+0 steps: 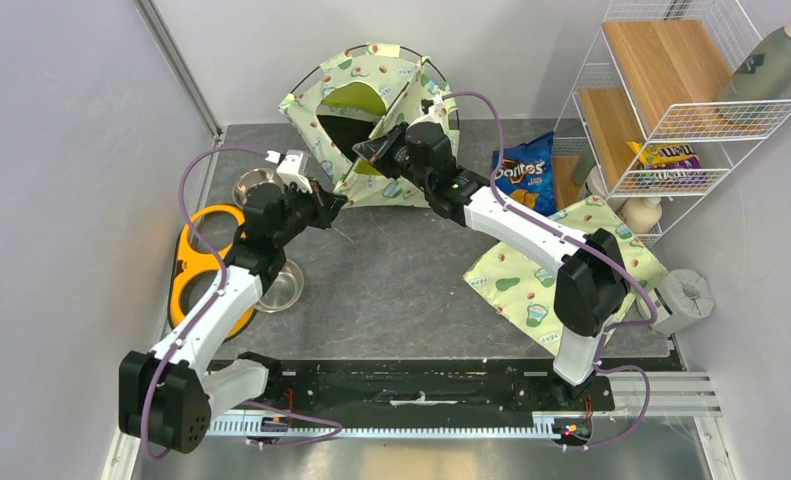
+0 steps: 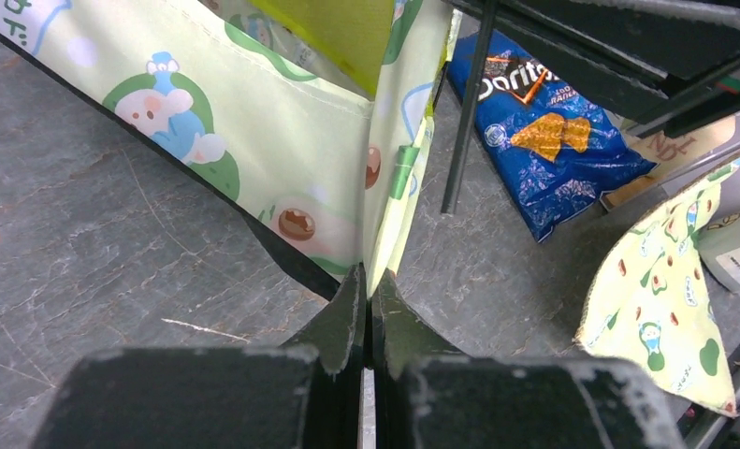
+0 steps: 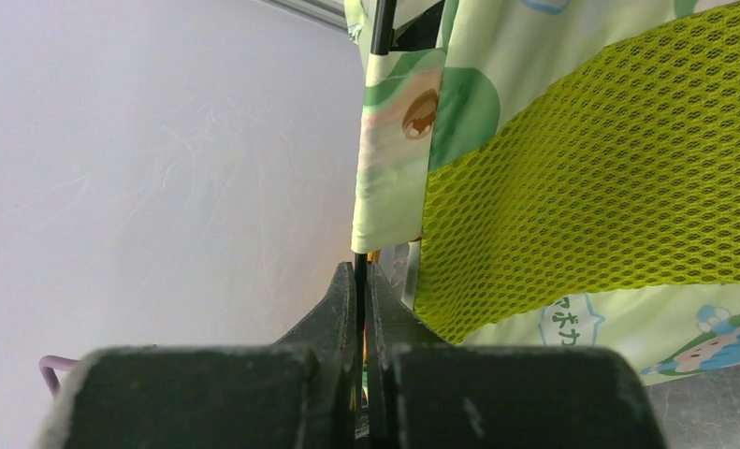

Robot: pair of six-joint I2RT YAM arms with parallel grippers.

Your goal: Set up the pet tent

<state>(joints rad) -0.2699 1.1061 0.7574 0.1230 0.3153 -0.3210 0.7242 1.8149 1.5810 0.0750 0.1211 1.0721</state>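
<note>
Overhead first: the pet tent (image 1: 371,110) stands at the back of the surface (image 1: 411,290), close to the far wall, its dome only partly shaped. The left gripper (image 1: 329,204) is at the tent's near-left corner and the right gripper (image 1: 371,152) is at its front face. The Doritos bag (image 1: 524,170) and the matching pad (image 1: 531,290) lie off to the right.

Left wrist: the jaws are clenched on the tent's bottom corner hem (image 2: 370,267), and the fabric rises straight out of them.

Right wrist: the jaws are pinched on the thin black pole (image 3: 358,281) just below its fabric sleeve, with the lime mesh panel (image 3: 590,178) alongside.

The danger, as I read it, is that the pole is skinny and springy. If it flexes hard it could whip out of that narrow pinch. A tug on the hem could also drag the light tent along or pull the fabric free.

Only the wrist cameras show what each gripper is biting. Only the overhead shows the tent's overall shape and where it stands.
</note>
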